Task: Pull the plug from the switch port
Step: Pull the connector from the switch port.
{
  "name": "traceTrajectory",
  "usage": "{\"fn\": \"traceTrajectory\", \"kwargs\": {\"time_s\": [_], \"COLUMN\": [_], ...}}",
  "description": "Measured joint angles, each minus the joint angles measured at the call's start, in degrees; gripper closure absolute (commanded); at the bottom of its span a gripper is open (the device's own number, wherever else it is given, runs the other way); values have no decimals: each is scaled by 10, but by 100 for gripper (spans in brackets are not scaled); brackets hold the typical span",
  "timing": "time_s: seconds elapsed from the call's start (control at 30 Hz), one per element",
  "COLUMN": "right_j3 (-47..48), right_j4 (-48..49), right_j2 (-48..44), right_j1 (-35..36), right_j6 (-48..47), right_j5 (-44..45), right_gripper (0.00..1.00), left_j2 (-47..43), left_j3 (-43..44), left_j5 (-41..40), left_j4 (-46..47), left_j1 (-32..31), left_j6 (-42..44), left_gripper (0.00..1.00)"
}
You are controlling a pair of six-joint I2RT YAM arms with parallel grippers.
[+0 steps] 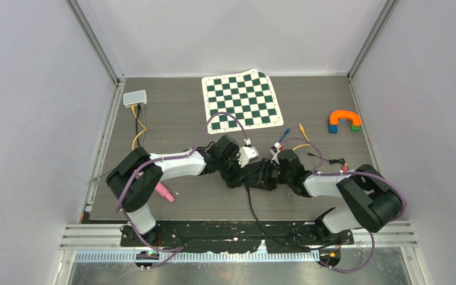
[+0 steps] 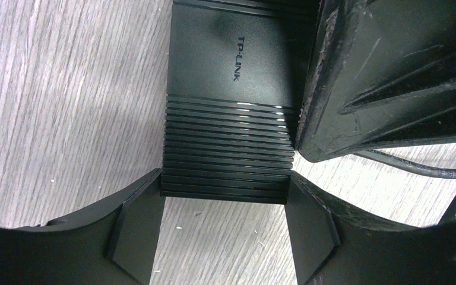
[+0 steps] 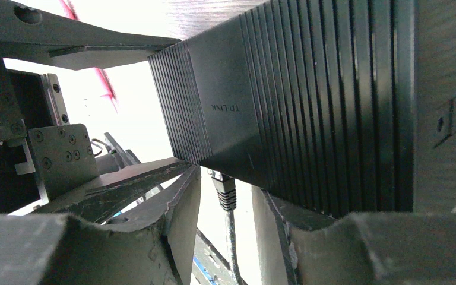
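Right wrist only: plug (image 3: 224,189) at switch (image 3: 309,113).

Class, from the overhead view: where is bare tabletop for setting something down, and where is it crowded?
Bare: between white box and chessboard mat; between mat and orange blocks. Crowded: centre, around the switch and loose cables.
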Motion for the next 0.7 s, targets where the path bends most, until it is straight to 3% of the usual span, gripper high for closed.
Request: {"fn": "traceTrajectory", "kwargs": {"time_s": [0.23, 0.57, 0.67, 0.7], "right_j3": [0, 4, 4, 4], "right_j4": [-3, -8, -17, -21], "right_j2": [-4, -8, -10, -14], "right_j1": [6, 19, 19, 19], "right_j6": [10, 15, 13, 12], "right_j5": [10, 23, 27, 29], "right_gripper": [56, 83, 82, 77], "left_j2": [-1, -6, -6, -6], "left_j3": [-1, -7, -8, -8], "left_j5": [0, -6, -6, -6], "left_j4": [0, 2, 2, 2], "left_j1": [0, -3, -3, -3], "left_j6": [-2, -2, -2, -3], "left_gripper": [51, 53, 54, 54]}}
